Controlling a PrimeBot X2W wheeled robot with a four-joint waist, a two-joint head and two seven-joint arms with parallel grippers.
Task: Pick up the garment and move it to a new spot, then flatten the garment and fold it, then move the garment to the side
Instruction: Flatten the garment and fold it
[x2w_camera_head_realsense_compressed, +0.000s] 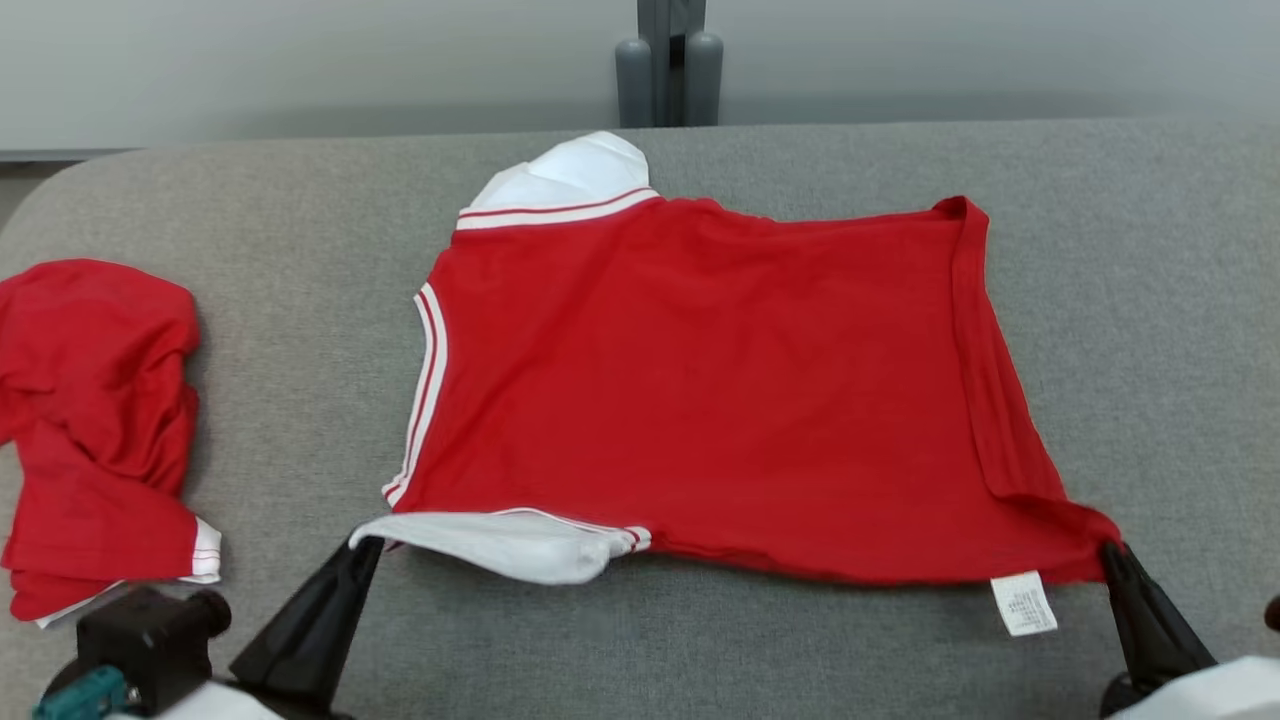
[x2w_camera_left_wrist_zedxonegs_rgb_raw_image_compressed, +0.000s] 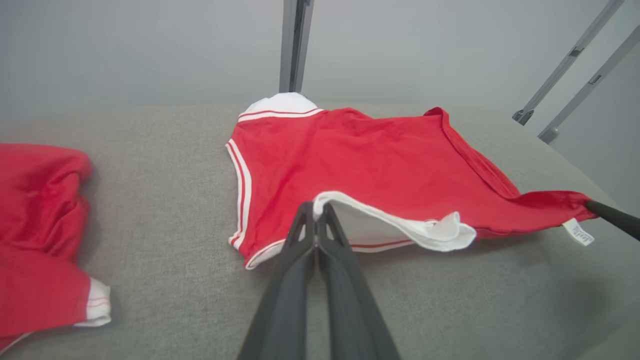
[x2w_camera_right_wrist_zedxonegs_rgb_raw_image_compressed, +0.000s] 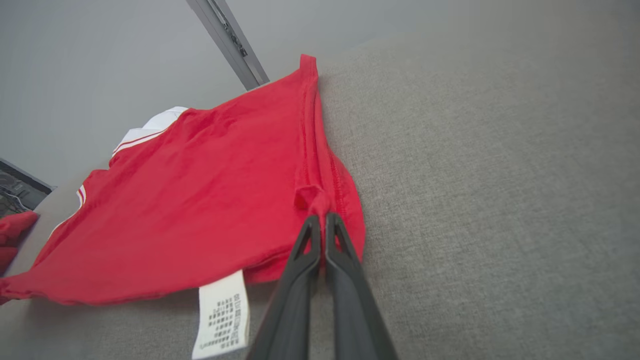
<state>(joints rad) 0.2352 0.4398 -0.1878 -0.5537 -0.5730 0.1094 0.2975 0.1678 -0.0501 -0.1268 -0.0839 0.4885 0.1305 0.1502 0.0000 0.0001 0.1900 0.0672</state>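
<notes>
The garment (x2w_camera_head_realsense_compressed: 700, 380) is a red shirt with white, red-striped sleeves, spread across the middle of the grey table. My left gripper (x2w_camera_head_realsense_compressed: 365, 543) is shut on the tip of its near white sleeve (x2w_camera_left_wrist_zedxonegs_rgb_raw_image_compressed: 395, 225), lifting that edge slightly; the left wrist view shows the same pinch, left gripper (x2w_camera_left_wrist_zedxonegs_rgb_raw_image_compressed: 318, 206). My right gripper (x2w_camera_head_realsense_compressed: 1110, 548) is shut on the near right hem corner, seen bunched at the fingertips of the right gripper (x2w_camera_right_wrist_zedxonegs_rgb_raw_image_compressed: 320, 216). A white care label (x2w_camera_head_realsense_compressed: 1022, 603) hangs from the hem just left of that corner. The garment's far sleeve (x2w_camera_head_realsense_compressed: 570, 175) lies flat at the back.
A second red garment (x2w_camera_head_realsense_compressed: 95, 420) lies crumpled at the table's left edge, close to my left arm. A grey post (x2w_camera_head_realsense_compressed: 668, 62) stands behind the table's (x2w_camera_head_realsense_compressed: 1150, 250) far edge. Bare grey cloth surface stretches to the right of the shirt and along the near edge.
</notes>
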